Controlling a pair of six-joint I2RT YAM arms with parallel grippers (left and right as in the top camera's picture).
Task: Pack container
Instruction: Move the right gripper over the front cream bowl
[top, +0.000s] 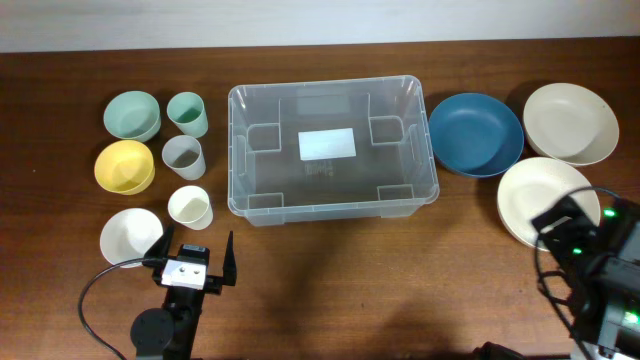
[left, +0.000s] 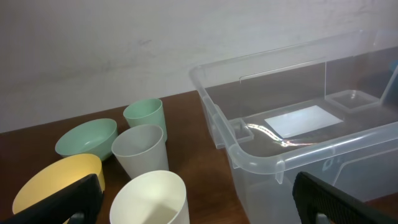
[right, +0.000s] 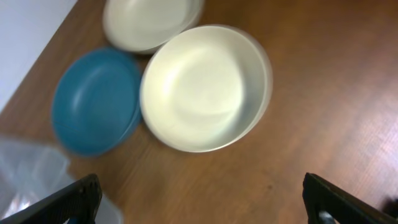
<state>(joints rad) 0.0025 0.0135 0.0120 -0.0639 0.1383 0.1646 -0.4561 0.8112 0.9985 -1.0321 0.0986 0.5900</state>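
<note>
Brown bench (top: 330, 285), clear rectangular plastic bin (top: 330, 145) unpacked. Left hand (top: 199, 252), right hand (top: 573, 216) wide, empty; right likely takes round cream bowl (top: 530, 190) ahead.

This looks like a robot lab setup: a dark wooden bench (top: 330, 300) stands against a plain pale wall (left: 93, 43), 2 cabled arms (top: 178, 305) sit at its near edge, and plastic cups (top: 184, 156), bowls (top: 475, 133) and a clear bin (top: 270, 175) are laid out in tidy groups.

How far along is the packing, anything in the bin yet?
Done: nothing, the container is empty. In hand: nothing, left gripper and right gripper are open and empty. Remaining: all six bowls and three cups sit on the table.
</note>
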